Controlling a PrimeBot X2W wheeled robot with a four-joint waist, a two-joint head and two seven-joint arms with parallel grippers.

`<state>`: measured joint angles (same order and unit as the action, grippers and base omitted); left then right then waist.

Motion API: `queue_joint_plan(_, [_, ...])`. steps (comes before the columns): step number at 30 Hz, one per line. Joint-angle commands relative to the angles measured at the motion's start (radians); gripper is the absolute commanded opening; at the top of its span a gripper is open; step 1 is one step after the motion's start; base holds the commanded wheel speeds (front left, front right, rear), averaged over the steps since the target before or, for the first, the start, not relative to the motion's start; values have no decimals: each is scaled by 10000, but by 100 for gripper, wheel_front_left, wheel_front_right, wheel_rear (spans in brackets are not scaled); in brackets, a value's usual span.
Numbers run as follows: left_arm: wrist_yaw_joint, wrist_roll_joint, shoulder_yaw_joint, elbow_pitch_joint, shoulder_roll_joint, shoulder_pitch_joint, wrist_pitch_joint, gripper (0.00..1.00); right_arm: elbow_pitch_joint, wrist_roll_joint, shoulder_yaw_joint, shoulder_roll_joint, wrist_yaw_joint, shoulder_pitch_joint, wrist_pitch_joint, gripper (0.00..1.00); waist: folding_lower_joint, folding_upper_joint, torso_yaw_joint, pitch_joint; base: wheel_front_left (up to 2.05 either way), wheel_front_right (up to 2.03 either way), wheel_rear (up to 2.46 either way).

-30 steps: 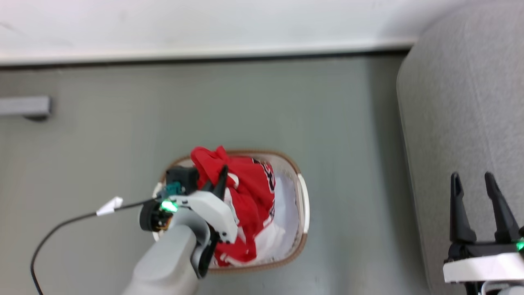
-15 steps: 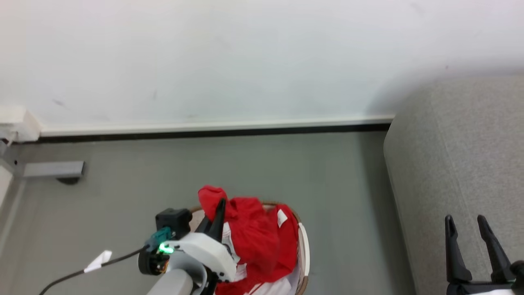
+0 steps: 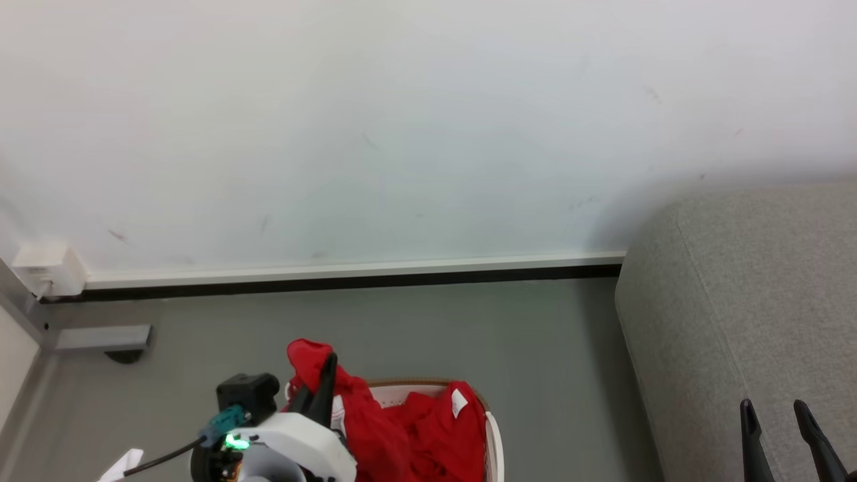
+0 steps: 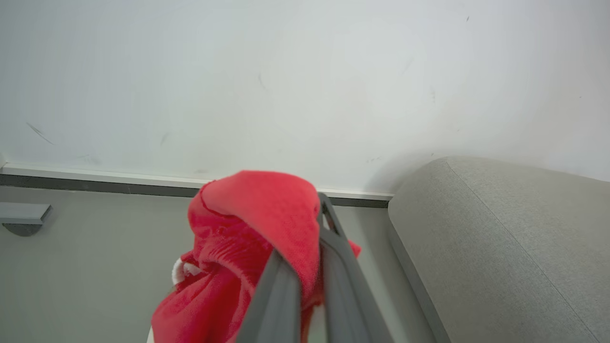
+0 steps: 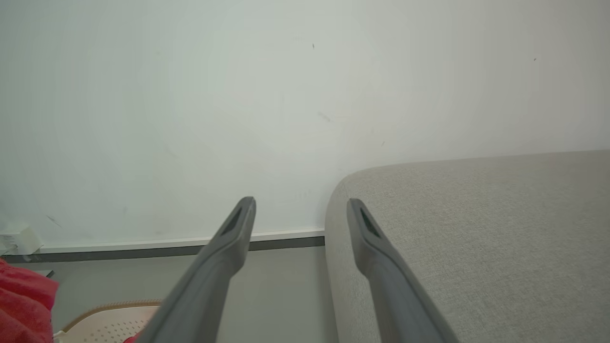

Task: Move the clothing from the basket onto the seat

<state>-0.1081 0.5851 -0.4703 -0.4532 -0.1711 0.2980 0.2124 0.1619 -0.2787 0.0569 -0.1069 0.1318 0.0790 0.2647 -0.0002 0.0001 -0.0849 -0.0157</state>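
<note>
Since a second ago my head has tipped up, so the wall (image 3: 402, 134) takes more of the head view and the basket (image 3: 493, 435) has slid to the bottom edge. That shift is the camera's, not the things'. What has really moved is the clothing (image 3: 395, 435). The red bunch that lay low against the basket's far rim now stands above it in a peak, hauled up by my left jaws. A white label (image 3: 458, 404) is still in sight on the cloth trailing inside.

I judge the lift is under way but not finished, since most of the red cloth hangs in or over the basket. It needs more height before I swing it right, or the tail may drag on the rim.

The left wrist view shows what my own wrist hides from the head. A thick fold of red cloth is clamped between my two left fingers (image 4: 281, 295) and flops over their tips.

To the right the seat (image 3: 736, 301) stands well apart from the basket, across bare floor (image 3: 535, 335), with no clothing on the part I see.

The right wrist view shows my right jaws standing apart with nothing between them, hovering by the seat's rounded corner. The basket's perforated edge is at its lower left.
</note>
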Motion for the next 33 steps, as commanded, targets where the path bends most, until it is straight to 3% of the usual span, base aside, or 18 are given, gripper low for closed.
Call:
queue_joint_plan(1, [-61,55,37,168,-139,-168,-8,0,-34,113,36,-108,-21,161,-5,100,2,-1,22,-121,0,0,0])
queue_joint_plan(16, [-539,38,92,1844,-747,-564,-651,0,-210,207,-47,-231,-21,211,-5,100,2,-1,124,-303,0,0,0])
queue_joint_plan(22, [-616,-43,-17,2310,-852,-464,-866,0,-457,216,-514,-355,-21,3,-5,100,2,-1,141,-242,0,0,0])
queue_joint_plan(25, [-582,-110,-128,2568,-837,-280,-984,0,-709,257,-1114,-454,-21,-199,-5,100,2,-1,144,-242,0,0,0])
queue_joint_plan(33, [-409,-284,-658,2810,-439,323,-1344,0,-1089,5,-3963,-908,-21,-904,-5,100,2,-1,151,-293,0,0,0])
